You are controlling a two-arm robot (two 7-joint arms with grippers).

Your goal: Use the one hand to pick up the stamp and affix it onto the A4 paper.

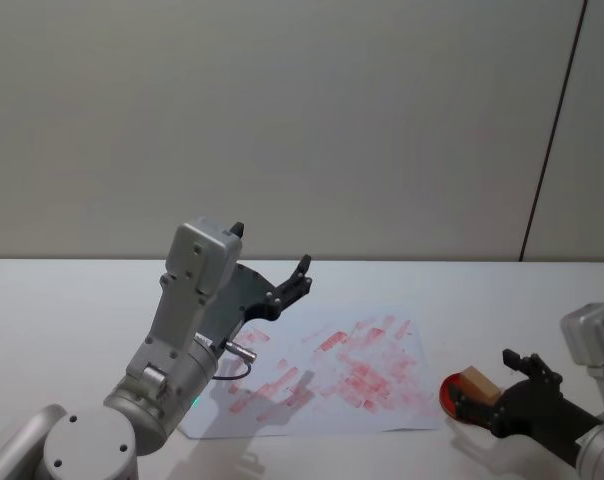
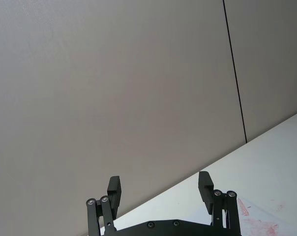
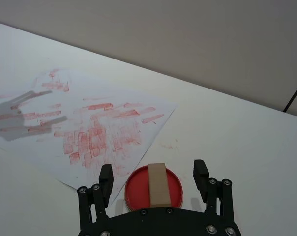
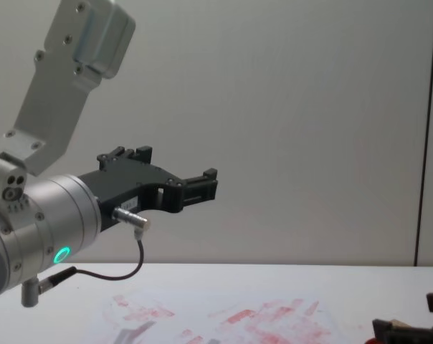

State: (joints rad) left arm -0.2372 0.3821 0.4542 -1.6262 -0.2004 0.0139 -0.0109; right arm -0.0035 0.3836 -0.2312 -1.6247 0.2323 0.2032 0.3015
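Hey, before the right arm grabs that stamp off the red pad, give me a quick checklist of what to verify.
1. Right gripper open: ok.
2. Stamp lined up between its fingers: ok, lying on the ink pad.
3. Fingers closed on the stamp: not ok, gaps on both sides.
4. A4 paper lying flat: ok.
5. Left gripper clear of the paper: ok, it hangs open above the sheet's left part.
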